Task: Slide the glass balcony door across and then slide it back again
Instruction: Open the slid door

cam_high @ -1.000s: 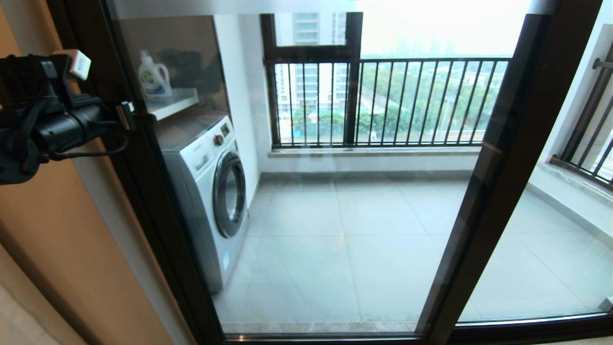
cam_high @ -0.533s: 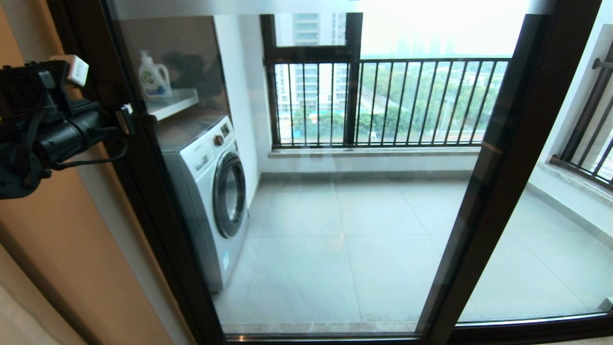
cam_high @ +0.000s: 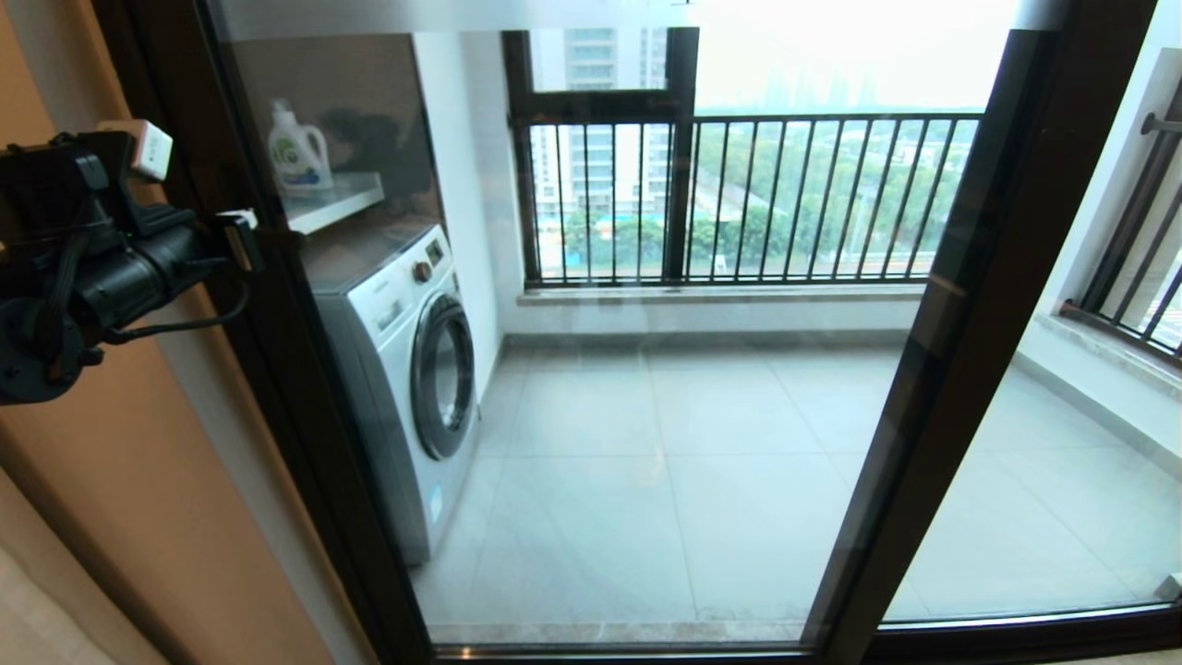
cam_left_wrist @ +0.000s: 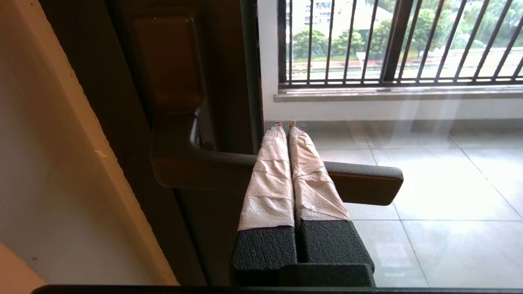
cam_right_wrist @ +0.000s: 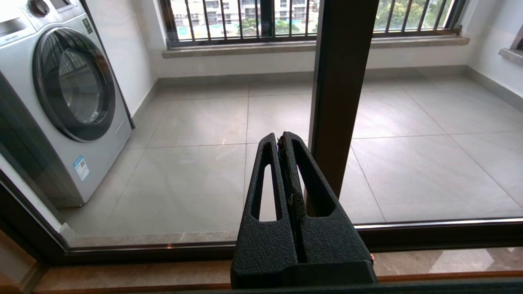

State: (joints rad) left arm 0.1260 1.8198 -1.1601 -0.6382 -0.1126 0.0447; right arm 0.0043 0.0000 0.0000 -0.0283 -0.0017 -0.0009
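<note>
Glass balcony door (cam_high: 646, 369) sits closed; left gripper (cam_left_wrist: 289, 124), fingers pressed together, lies over handle (cam_left_wrist: 359, 183) ungripped, so it may slip off when pushing.

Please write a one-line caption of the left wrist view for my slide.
Left gripper, fingers shut, rests over the dark lever handle of the glass balcony door.

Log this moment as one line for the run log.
left end effector: shut, at dark lever handle | dark-framed glass balcony door: closed | right end effector: shut, idle
</note>
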